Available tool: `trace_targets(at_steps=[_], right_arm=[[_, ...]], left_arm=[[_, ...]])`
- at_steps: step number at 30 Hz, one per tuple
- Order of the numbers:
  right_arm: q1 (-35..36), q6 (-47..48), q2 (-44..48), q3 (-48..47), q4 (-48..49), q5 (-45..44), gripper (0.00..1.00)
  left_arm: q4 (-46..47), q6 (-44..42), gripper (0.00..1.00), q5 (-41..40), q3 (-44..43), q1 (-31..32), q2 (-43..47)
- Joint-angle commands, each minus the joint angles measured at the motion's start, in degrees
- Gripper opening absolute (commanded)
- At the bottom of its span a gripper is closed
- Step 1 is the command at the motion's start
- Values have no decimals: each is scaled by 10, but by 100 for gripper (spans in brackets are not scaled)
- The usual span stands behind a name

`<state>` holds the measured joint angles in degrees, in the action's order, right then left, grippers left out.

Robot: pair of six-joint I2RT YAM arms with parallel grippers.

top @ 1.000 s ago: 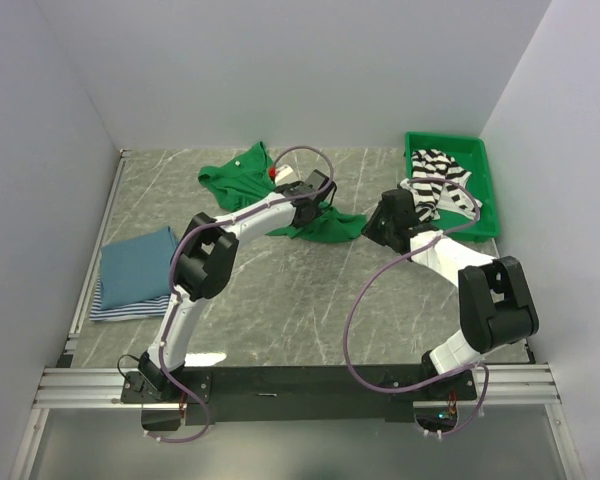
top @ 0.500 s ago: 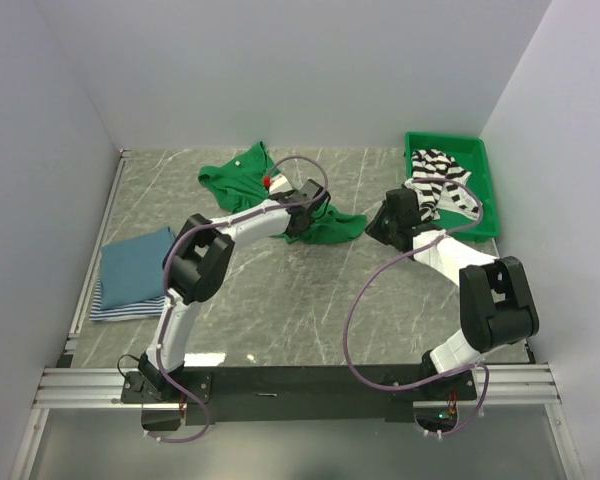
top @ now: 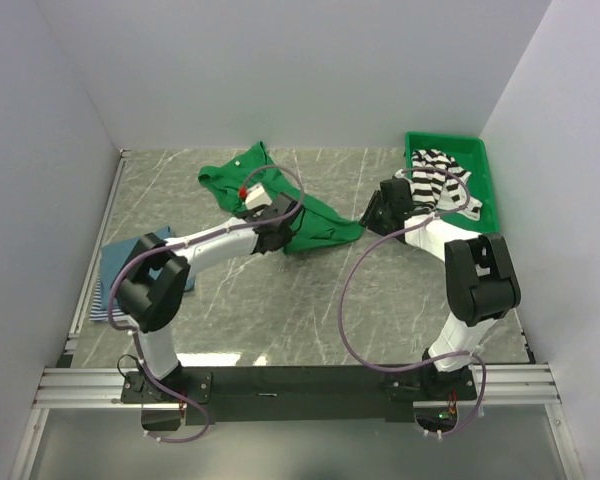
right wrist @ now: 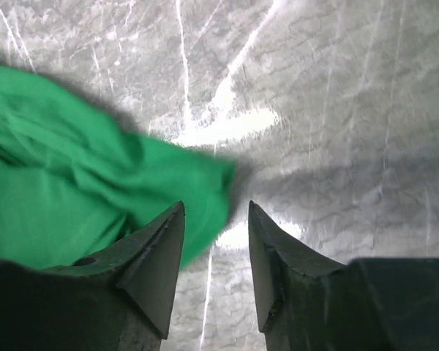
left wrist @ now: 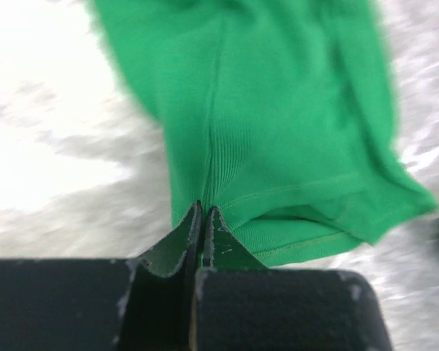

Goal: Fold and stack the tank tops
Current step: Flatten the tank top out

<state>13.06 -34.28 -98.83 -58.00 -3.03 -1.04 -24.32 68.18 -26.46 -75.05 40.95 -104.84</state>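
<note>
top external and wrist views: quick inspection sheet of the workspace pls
surface: grey marbled table, no spills seen
job's things: green tank top lying loose mid-table; black-and-white striped top bunched in the green bin; blue top folded on a blue-white striped top at the left edge
clutter: nothing seen
grippers: left gripper shut on the green tank top's hem; right gripper open at that top's corner, holding nothing
cables: a purple cable loops off each arm
surroundings: white walls; metal rail at the near edge
</note>
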Motion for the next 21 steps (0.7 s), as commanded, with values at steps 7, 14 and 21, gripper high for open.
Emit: trace_targets(at_steps=[7,14,21], right_arm=[[-6,55,-41,-61,0,45,49],[10,93,5,20,29,88,50],[56,104,21,40,44,93,52]], left_arm=[[62,-9,5,44,145,-10,120],[78,-23,7,60,205,-19,166],[91,-27,11,78,274,-40,214]])
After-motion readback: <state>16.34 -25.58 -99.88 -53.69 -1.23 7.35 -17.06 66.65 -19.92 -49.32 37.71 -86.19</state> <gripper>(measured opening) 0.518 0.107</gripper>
